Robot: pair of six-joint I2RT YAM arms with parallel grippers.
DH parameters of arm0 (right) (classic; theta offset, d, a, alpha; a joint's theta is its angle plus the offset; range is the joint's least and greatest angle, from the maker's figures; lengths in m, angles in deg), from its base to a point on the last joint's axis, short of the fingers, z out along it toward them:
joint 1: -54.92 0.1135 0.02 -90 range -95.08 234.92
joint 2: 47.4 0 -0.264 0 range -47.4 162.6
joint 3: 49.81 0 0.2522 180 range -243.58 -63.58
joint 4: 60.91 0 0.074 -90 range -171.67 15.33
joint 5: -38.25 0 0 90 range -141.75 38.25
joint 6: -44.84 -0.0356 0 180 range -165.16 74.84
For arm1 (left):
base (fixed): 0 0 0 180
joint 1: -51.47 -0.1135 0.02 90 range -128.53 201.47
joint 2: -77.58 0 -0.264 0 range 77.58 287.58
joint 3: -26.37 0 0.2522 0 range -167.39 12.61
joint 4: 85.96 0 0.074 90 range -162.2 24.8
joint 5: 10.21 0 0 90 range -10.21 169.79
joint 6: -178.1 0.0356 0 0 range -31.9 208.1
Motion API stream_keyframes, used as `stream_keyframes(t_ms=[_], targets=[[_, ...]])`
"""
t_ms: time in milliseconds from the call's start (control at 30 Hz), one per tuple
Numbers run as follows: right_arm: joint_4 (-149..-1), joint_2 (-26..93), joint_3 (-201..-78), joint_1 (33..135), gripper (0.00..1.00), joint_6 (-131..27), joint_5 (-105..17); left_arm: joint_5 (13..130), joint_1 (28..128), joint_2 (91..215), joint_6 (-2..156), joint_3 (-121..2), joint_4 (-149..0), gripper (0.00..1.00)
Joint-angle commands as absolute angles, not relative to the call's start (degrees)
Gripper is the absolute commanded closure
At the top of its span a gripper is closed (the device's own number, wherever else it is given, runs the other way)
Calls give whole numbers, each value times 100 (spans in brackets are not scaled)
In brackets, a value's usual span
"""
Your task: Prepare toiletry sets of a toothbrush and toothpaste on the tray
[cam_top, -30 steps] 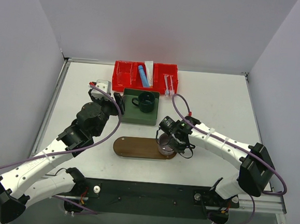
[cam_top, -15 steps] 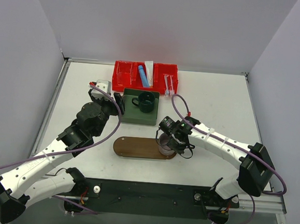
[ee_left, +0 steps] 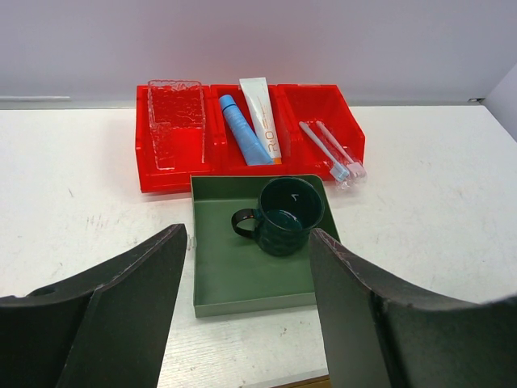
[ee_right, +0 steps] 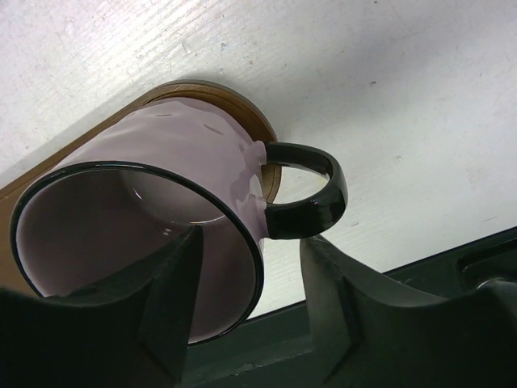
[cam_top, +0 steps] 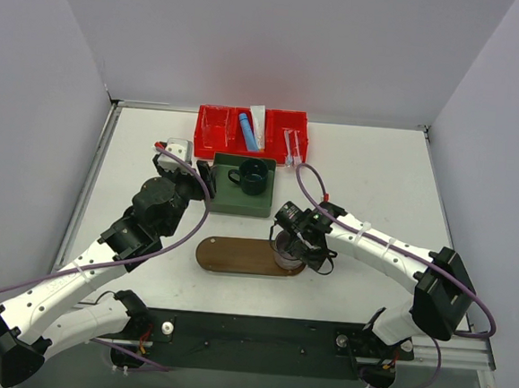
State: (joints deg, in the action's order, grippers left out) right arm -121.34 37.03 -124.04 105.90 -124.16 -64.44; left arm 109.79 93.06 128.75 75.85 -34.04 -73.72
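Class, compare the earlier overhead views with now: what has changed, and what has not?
The right gripper has opened, releasing the purple mug, which stands on the right end of the tray. The left gripper, the green mug in the green box, and the tubes and toothbrushes in the red bin stayed put.

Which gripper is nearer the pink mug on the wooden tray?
Right. The right gripper straddles the pink mug wall beside the handle, at the right end of the tray. The left gripper sits beyond the tray, beside the green box, clear of that mug.
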Motion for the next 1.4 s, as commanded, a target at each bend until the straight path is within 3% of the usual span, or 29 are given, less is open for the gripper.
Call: stream_keyframes(t_ms=[0, 133, 400, 967, 1367], targets=[[-12371, 3575, -12431, 10590, 46, -12330, -6555, 10976, 9340, 12838, 7668, -3573, -7536, 28], [-12371, 3470, -12484, 10616, 37, -12277, -6564, 10967, 9340, 12838, 7712, -3573, -7545, 28], [-12362, 3074, -12475, 10651, 33, -12312, -6572, 10792, 9331, 12864, 7677, -3538, -7589, 26], [-12292, 1862, -12632, 10660, 35, -11787, -6977, 10221, 8998, 13435, 7554, -3748, -7404, 18], [-12301, 1597, -13388, 10651, 39, -10388, -7355, 8631, 7372, 14770, 7080, -4539, -6578, 18]])
